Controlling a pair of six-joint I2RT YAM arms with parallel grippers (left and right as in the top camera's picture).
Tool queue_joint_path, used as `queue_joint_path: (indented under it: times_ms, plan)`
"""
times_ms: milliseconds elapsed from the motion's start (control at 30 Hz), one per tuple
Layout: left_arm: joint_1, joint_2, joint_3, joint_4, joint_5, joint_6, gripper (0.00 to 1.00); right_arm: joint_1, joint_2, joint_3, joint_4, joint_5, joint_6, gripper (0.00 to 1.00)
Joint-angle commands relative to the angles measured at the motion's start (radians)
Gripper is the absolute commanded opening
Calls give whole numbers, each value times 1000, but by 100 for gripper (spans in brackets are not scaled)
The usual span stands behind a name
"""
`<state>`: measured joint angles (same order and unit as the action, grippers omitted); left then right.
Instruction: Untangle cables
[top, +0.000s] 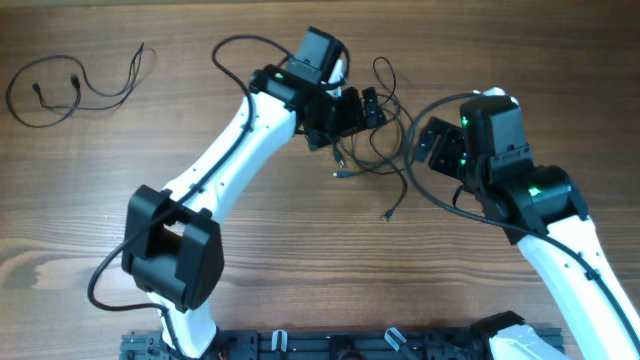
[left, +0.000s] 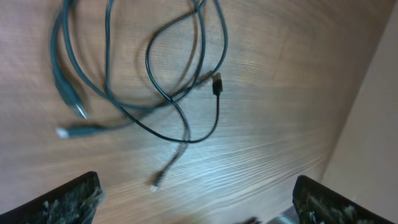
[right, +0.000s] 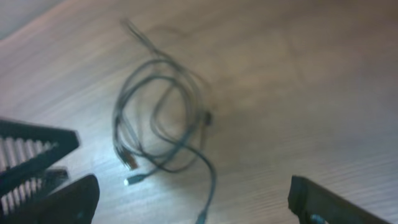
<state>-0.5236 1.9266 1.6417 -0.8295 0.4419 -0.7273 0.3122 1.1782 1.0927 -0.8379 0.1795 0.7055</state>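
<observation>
The tangled cables (top: 380, 160) are thin black wires bunched in loose loops on the wooden table (top: 300, 250), between my two grippers. My left gripper (top: 358, 118) hovers at the bunch's left edge, open and holding nothing. In the left wrist view the loops (left: 168, 81) lie ahead of the wide-apart fingers (left: 68, 199), and a small plug (left: 216, 82) shows. My right gripper (top: 425, 145) is just right of the bunch, also open and empty. The right wrist view shows the cables (right: 161, 118) blurred, beyond its spread fingertips (right: 329, 202).
A separate thin black cable (top: 75, 90) lies spread out at the table's far left. The left arm's gripper (right: 25, 155) shows at the left edge of the right wrist view. Thicker black arm cables (top: 440, 200) curve near the bunch.
</observation>
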Motion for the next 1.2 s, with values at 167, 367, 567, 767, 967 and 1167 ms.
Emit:
queue_joint_path:
  times_ms: [167,367,567,767,967,1167]
  plan:
    - [-143,55,-6,11,-213,-835,100,-153,-131,0,-301,201,581,100]
    - [-248,141,-6,74,-243,-982,100,-155,-128,0,-345,137,580,100]
    - [-275,203,-6,96,-364,-995,91,-155,-128,0,-382,111,576,100]
    - [-317,234,-6,137,-444,-1020,76,-155,-128,0,-406,110,576,100]
    - [-301,272,-4,129,-507,-814,4,-155,-128,0,-465,110,576,100]
    - [-145,-55,41,127,-500,-140,4,-155,-77,-2,-401,79,579,100]
